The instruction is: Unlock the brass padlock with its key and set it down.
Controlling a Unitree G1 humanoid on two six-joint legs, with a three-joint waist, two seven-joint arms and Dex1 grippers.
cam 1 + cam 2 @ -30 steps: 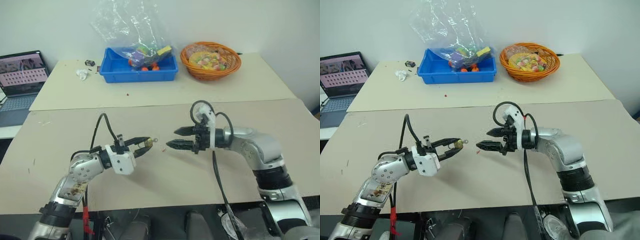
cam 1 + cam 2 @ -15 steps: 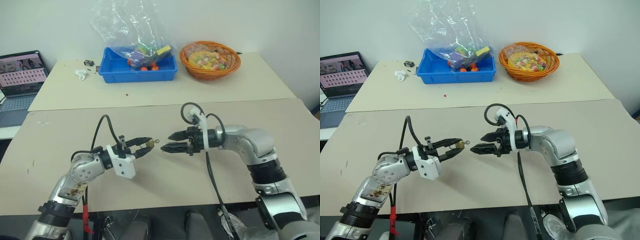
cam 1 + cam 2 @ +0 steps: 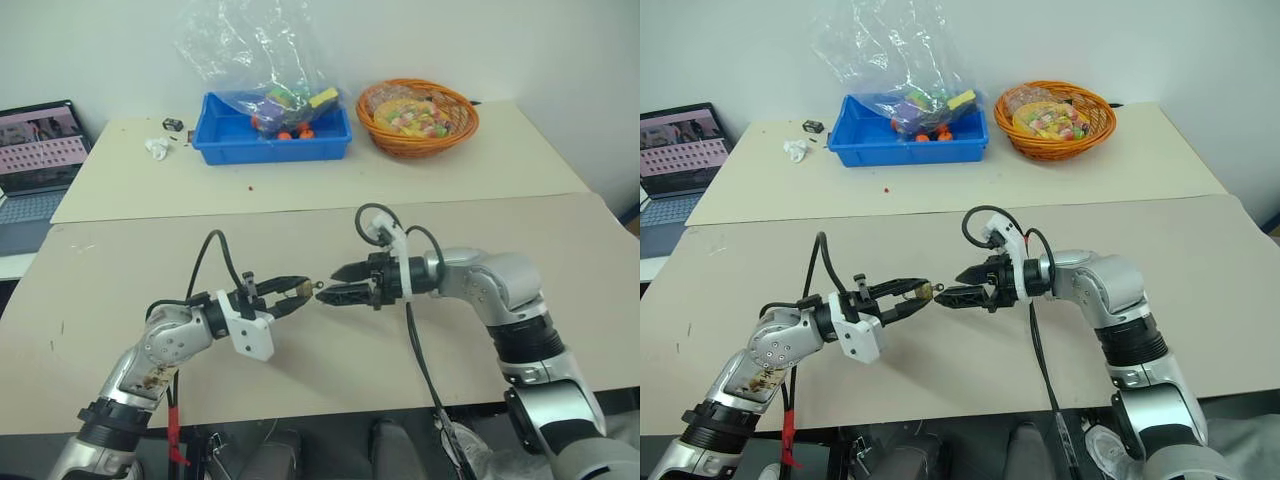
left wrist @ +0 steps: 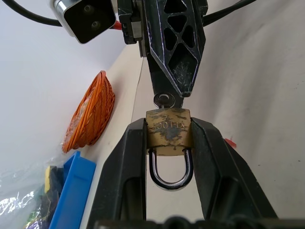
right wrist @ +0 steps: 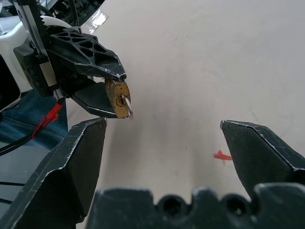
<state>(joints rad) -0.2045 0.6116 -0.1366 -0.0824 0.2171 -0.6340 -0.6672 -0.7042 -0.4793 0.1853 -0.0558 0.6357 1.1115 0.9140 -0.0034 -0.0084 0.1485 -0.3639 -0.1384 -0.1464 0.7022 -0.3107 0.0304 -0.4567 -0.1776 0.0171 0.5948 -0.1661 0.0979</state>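
Observation:
My left gripper is shut on the brass padlock, pinching its boxy body between both fingers. The silver shackle points back toward the wrist. A small silver key sticks out of the padlock's far end, also seen as the key. My right gripper is open, its fingers wide apart, and faces the padlock from the right. One right finger has its tip right at the key's head. I cannot tell whether they touch. Nothing sits between the right fingers.
At the table's far side stand a blue bin under a clear plastic bag, an orange basket and a laptop. A crumpled white scrap lies beside the bin. A red speck marks the table below the grippers.
The right wrist has turned and its fingertips have edged left, closing the gap to the key. The left gripper has kept the padlock in place.

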